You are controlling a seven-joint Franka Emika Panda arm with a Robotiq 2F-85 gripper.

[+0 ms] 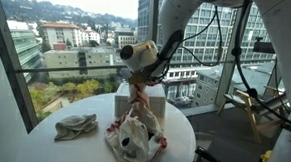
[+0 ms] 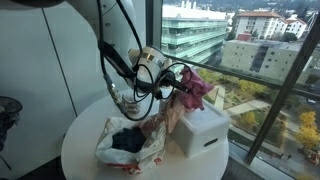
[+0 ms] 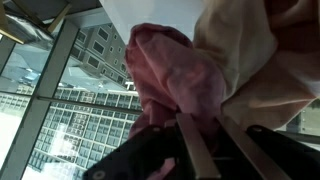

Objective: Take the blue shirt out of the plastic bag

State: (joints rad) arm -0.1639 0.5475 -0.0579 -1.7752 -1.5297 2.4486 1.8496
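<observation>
The plastic bag (image 1: 132, 138) lies crumpled on the round white table (image 1: 182, 143), and it also shows in an exterior view (image 2: 112, 148). The blue shirt (image 2: 128, 140) lies dark inside the bag's open mouth. My gripper (image 1: 138, 81) hangs above the bag and is shut on a pink cloth (image 1: 137, 97), held up in the air. In an exterior view the gripper (image 2: 178, 86) holds the pink cloth (image 2: 199, 92) above the white box. In the wrist view the fingers (image 3: 215, 140) pinch the pink cloth (image 3: 170, 75).
A white box (image 2: 205, 132) stands on the table beside the bag, near the window. A grey cloth (image 1: 75, 127) lies on the table apart from the bag. A glass wall runs close behind the table. A chair (image 1: 253, 97) stands on the floor nearby.
</observation>
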